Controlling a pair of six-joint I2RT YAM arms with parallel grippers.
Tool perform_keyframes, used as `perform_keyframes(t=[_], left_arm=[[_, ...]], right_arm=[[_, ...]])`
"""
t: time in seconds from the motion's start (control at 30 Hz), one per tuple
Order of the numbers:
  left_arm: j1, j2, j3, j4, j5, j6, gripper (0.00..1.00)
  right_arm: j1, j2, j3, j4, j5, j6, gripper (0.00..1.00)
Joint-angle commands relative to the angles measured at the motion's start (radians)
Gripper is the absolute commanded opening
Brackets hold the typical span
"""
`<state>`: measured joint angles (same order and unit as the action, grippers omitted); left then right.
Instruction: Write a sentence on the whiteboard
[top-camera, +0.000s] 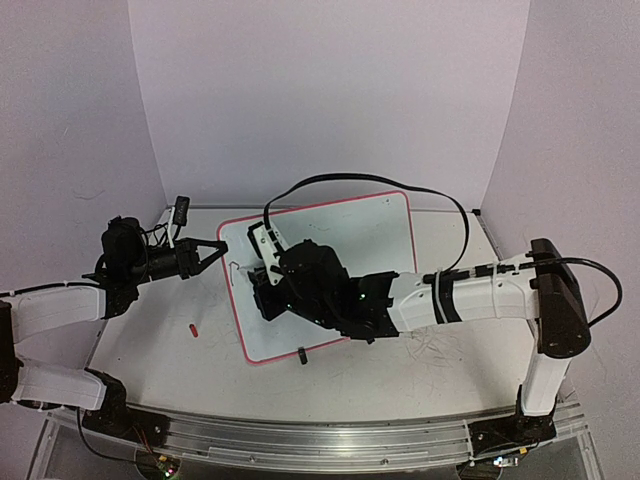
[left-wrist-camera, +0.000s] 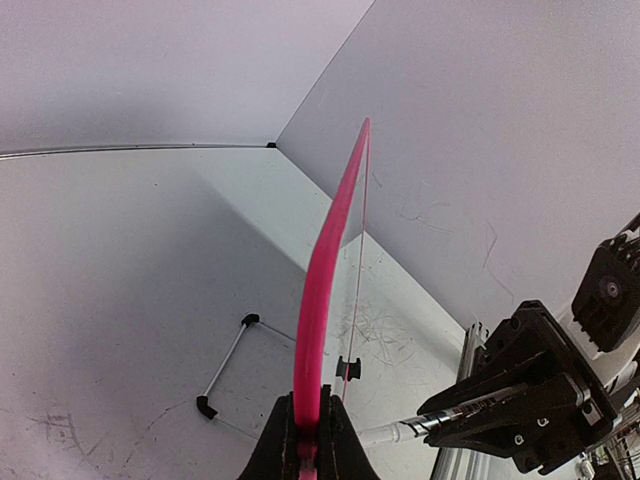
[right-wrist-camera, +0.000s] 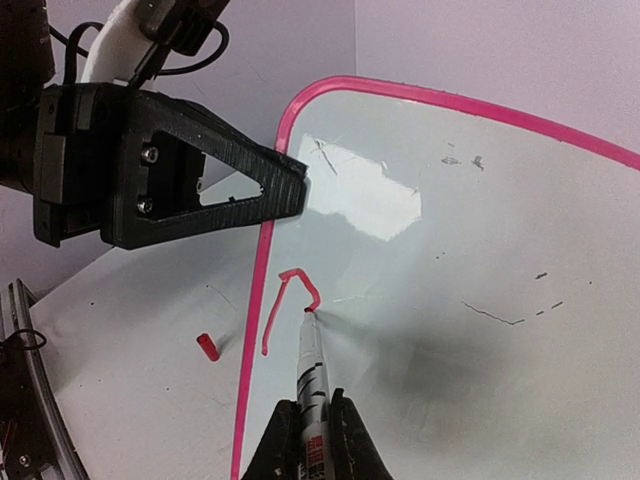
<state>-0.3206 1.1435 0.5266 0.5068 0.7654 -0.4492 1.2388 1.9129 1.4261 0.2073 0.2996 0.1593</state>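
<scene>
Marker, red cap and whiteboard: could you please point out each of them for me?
marker (right-wrist-camera: 311, 365), right wrist view, on its barrel above the fingers.
red cap (right-wrist-camera: 207, 347), right wrist view, on its middle.
whiteboard (top-camera: 375, 235), top external view, on its bare white face.

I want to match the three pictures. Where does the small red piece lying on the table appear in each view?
Top external: the small red piece lies on the table, left of the whiteboard.
Left wrist: not in it.
Right wrist: lower left, left of the marker and outside the pink rim.
Shared landmark: the whiteboard's pink rim, visible in all three views.
</scene>
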Motion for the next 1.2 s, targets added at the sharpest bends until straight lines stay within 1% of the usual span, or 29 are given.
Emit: perform_keyframes(t=[0.0,0.57,0.67,0.8,0.93,1.17], left_arm=[[-0.003,-0.025,0.006,0.041,0.027,0.014,0.0],[-0.003,-0.029,0.004,0.041,0.026,0.014,0.0],[-0.004,-0.028,0.003,0.04,0.024,0.015,0.0],[-0.003,-0.026,0.002,0.04,0.022,0.015,0.0],[-0.002,-0.031,0.002,0.04,0.019,0.016,0.0],[-0.003,-0.026,0.006,0.041,0.023,0.014,0.0]], right_arm=[[0.0,0.015,0.026,-0.017,0.002,0.013,0.0],[0.001,0.051,0.085,-0.019,-0.008,-0.001,0.0],[0.0,0.036,0.079,-0.019,-0.013,0.0,0.0],[0.001,-0.027,0.046,-0.005,-0.051,0.011,0.0],[0.001,-0.114,-0.083,0.044,-0.053,0.05,0.0],[0.001,-0.095,-0.092,0.063,-0.057,0.054,0.0]])
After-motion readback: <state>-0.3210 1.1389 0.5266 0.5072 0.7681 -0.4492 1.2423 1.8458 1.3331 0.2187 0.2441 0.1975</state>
